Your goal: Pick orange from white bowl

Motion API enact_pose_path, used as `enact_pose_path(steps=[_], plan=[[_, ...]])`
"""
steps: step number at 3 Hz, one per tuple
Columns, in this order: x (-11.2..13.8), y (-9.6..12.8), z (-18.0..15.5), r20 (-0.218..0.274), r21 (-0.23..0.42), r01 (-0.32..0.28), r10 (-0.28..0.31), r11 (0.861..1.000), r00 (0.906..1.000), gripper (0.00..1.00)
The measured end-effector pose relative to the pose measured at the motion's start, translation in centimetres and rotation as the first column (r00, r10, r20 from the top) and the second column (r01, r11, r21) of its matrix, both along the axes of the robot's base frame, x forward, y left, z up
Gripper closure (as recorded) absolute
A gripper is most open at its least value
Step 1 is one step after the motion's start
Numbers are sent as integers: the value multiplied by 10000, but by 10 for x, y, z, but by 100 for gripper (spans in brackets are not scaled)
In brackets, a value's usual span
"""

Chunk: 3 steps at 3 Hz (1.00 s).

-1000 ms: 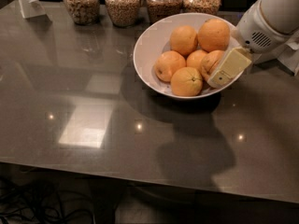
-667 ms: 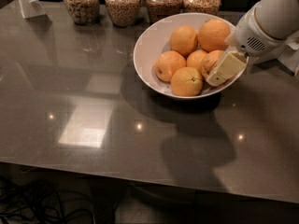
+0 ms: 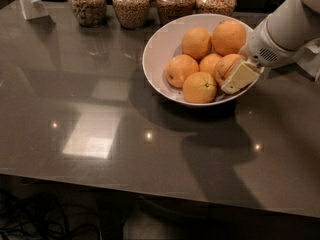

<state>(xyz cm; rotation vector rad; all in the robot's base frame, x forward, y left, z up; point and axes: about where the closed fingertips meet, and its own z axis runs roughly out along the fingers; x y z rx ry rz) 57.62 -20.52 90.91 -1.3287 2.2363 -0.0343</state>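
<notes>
The gripper (image 3: 239, 79) lies against the right side of the orange (image 3: 225, 66) in the white bowl (image 3: 159, 49); I cannot tell whether its jaws are open or closed.

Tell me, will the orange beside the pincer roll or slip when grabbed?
Likely to roll: the orange is round and leans on neighbouring oranges in the white bowl. Probably firm, though its smooth-looking skin may slip. The pincer sits at the bowl's right rim.

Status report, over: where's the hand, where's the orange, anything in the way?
Hand at white bowl's right rim. Target orange in bowl, pressed against hand. Five other oranges crowd it on the left.
</notes>
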Motion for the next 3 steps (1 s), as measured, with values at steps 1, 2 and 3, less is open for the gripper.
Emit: enact_pose_path(steps=[1, 2, 3], plan=[[2, 0, -7, -132, 27, 14, -14, 10000, 9999, 50], [-3, 7, 0, -165, 302, -194, 199, 9994, 9997, 81], [-9, 12, 13, -71, 716, -419, 425, 9966, 9991, 100]])
